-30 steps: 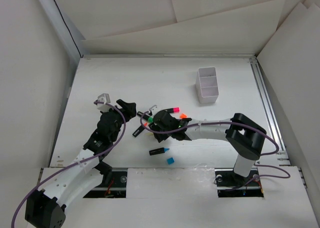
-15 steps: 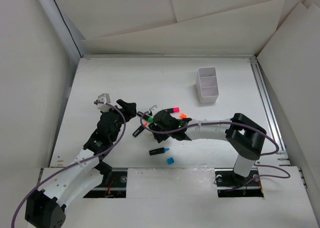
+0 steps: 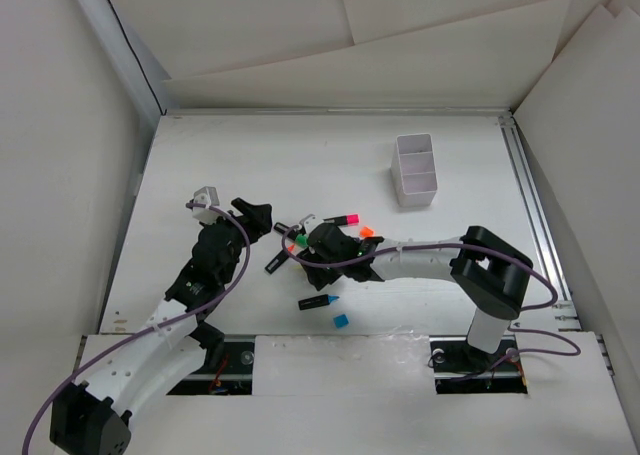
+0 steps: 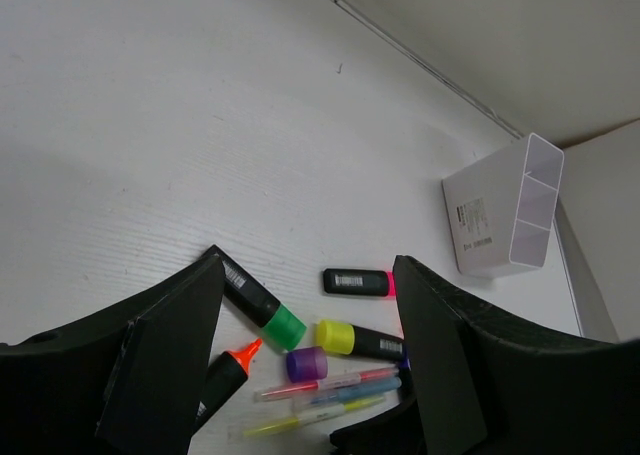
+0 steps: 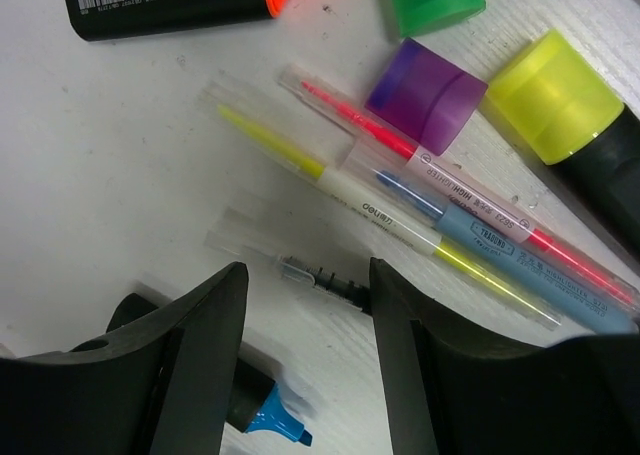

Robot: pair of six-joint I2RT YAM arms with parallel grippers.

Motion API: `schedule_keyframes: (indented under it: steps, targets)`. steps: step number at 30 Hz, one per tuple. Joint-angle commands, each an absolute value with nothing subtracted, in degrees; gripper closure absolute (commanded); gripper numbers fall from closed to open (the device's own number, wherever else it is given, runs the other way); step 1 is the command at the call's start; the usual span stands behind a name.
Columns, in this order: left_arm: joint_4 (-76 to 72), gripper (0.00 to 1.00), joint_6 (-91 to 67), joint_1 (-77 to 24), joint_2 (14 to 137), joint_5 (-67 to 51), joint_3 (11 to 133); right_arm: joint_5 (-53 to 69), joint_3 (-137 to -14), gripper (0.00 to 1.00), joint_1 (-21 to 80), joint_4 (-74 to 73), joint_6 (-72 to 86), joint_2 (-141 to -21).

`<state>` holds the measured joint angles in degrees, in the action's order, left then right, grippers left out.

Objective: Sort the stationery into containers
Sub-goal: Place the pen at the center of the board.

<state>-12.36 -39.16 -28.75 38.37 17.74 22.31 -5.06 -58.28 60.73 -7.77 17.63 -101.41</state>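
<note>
Spread fingers of the right gripper [image 5: 308, 270] hang low over the white table [image 3: 220, 165] with nothing pinched between them, above a loose cluster of stationery near the table's middle. Under them lie three thin clear-barrelled pens, pink [image 5: 450, 175], blue [image 5: 520, 250] and yellow [image 5: 340, 185], side by side. A small loose purple cap [image 5: 425, 95] rests against the pink pen, just beside a black highlighter with a yellow cap [image 5: 555, 95]. A black highlighter with a bare orange tip [image 5: 150, 0] and a green cap [image 5: 435, 0] sit at the top of the right wrist view. A black highlighter with a bare blue tip [image 5: 265, 415] lies partly hidden by one finger. The left gripper [image 4: 308, 267] hovers beside the cluster, its fingers likewise apart and holding nothing. A small white rectangular plastic box [image 3: 415, 170] with inner dividers stands well apart from the cluster, toward the table's far right. A tiny blue cap [image 3: 341, 320] lies near the blue-tipped highlighter.
</note>
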Motion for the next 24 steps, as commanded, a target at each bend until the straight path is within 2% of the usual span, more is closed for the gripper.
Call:
schedule_keyframes:
  steps: [1,3,11,16,18,24]
  targets:
    - [-13.8,0.35,-39.02,-28.48,37.18,17.84,23.73,-3.52,-58.54,0.42,60.82,-7.82,18.54,-100.55]
    - [-13.8,0.35,-39.02,-28.48,37.18,17.84,23.73,-3.52,-57.92,0.42,60.82,-7.82,18.54,-99.84]
    - [-13.8,0.35,-39.02,-28.48,36.57,17.84,23.73,-5.18,-58.01,0.53,60.82,-8.62,19.68,-100.37]
    - [-13.8,0.35,-39.02,-28.48,36.56,17.84,23.73,-5.97,-57.48,0.55,60.82,-7.82,19.69,-100.37]
    - [-13.8,0.35,-39.02,-28.48,36.56,17.84,23.2,-7.82,-57.48,0.6,60.82,-7.82,19.69,-100.37]
    - [-14.33,0.35,-39.02,-28.48,36.56,17.84,23.2,-10.01,-56.43,0.65,60.82,-8.35,20.83,-99.23]
